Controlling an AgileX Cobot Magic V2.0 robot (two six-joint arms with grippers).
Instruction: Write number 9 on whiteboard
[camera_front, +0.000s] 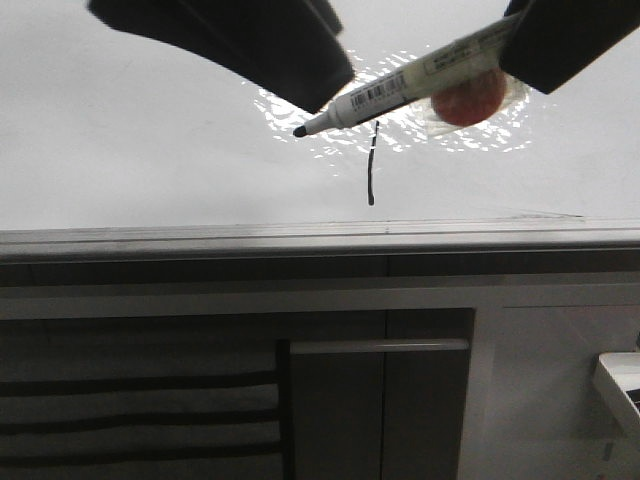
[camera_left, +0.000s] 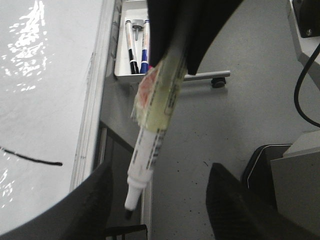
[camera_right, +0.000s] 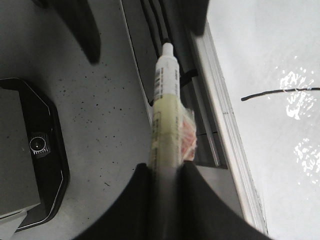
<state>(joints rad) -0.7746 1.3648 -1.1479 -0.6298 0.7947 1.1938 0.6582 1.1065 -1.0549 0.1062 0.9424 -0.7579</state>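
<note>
Tray (camera_left: 121, 62) holding spare pens; right gripper (camera_right: 165, 175) clamps the marker (camera_front: 400, 88); left gripper (camera_left: 155, 200) spread beside it.

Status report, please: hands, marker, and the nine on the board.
Right hand shut on marker. Left hand open. Single stroke on whiteboard; nine unfinished.

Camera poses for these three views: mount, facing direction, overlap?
Front: facing forward at the whiteboard; shows left gripper and right gripper holding the marker.
Left wrist: on left arm, looking past its open fingers at the board edge and floor.
Right wrist: on right arm, looking along the clamped marker.
Shared: all three see marker and black stroke.
</note>
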